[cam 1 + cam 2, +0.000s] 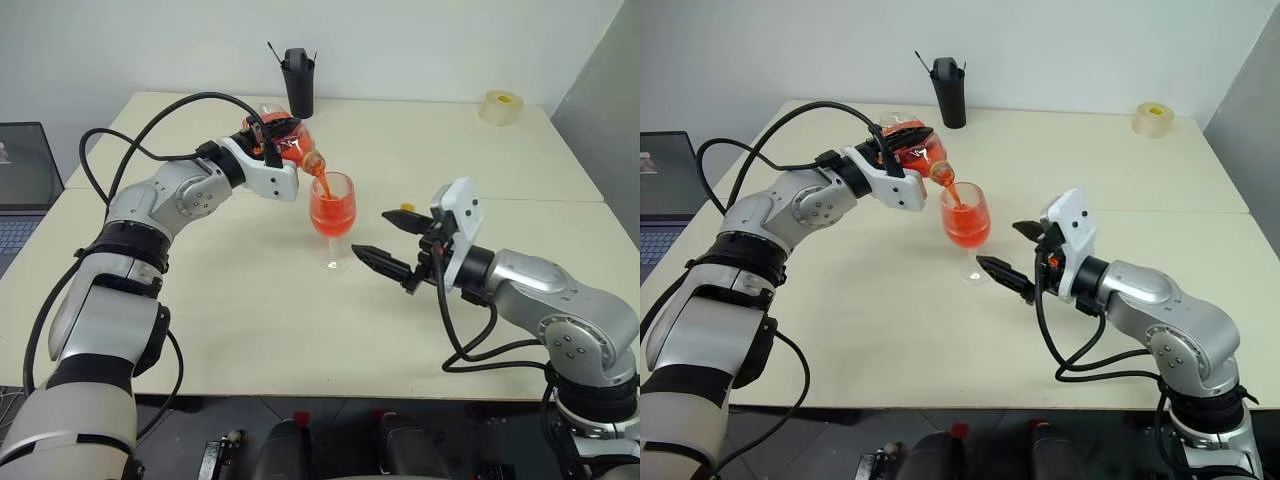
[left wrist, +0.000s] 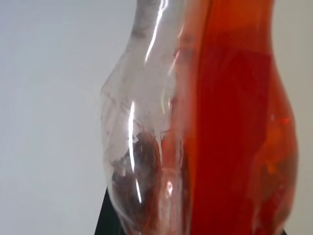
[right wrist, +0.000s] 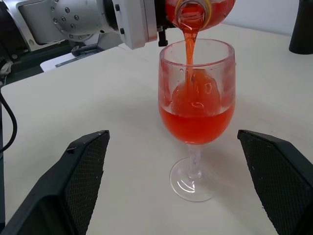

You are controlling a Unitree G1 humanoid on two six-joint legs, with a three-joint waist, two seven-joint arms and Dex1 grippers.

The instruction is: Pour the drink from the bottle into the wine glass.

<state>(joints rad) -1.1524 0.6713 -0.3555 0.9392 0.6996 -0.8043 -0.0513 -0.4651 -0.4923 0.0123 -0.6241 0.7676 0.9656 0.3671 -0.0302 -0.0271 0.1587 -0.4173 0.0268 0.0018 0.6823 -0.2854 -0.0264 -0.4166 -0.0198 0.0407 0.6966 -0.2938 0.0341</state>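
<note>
My left gripper is shut on the bottle, which is tipped with its open mouth over the wine glass. Red-orange drink runs in a stream from the neck into the bowl, which is about half full. The glass stands upright on the table by its round foot. My right gripper is open just to the right of the glass, its two black fingers pointing toward the stem without touching it. The bottle's clear wall and red liquid show close up in the left wrist view.
A black pen holder stands at the far edge of the cream table. A roll of tape lies at the far right corner. A laptop sits off the table's left side.
</note>
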